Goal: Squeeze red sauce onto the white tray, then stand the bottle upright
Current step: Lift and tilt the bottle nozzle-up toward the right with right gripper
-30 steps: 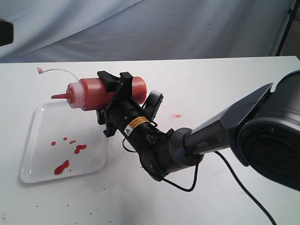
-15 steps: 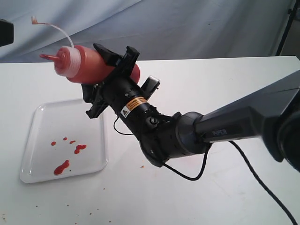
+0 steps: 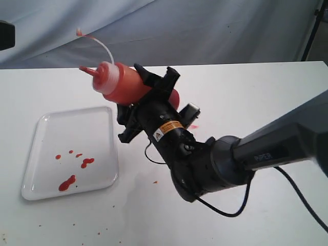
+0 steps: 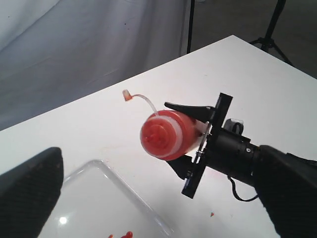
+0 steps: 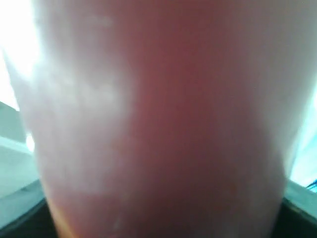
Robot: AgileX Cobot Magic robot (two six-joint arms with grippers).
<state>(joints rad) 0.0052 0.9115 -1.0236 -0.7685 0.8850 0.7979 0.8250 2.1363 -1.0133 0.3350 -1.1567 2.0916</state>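
Aloft, tilted bottle (image 3: 122, 82) of red sauce (image 3: 137, 91) clamped in right claw (image 3: 158, 82); blobs on white tray (image 3: 97, 125); left claw (image 4: 32, 191) wide, empty.

bottle (image 5: 158, 119) blurred, white tray (image 4: 104, 198) cropped

Orange-red bottle (image 3: 128, 84) tilted, not upright, in air near white tray (image 3: 77, 134) — red sauce (image 3: 67, 183) blobs in tray.

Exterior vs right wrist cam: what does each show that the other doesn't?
Exterior only: tray with sauce blobs, the nozzle and tether. Right wrist only: nothing extra I can make out, just a blurred red wall filling the frame. Both: the bottle, the right claw.
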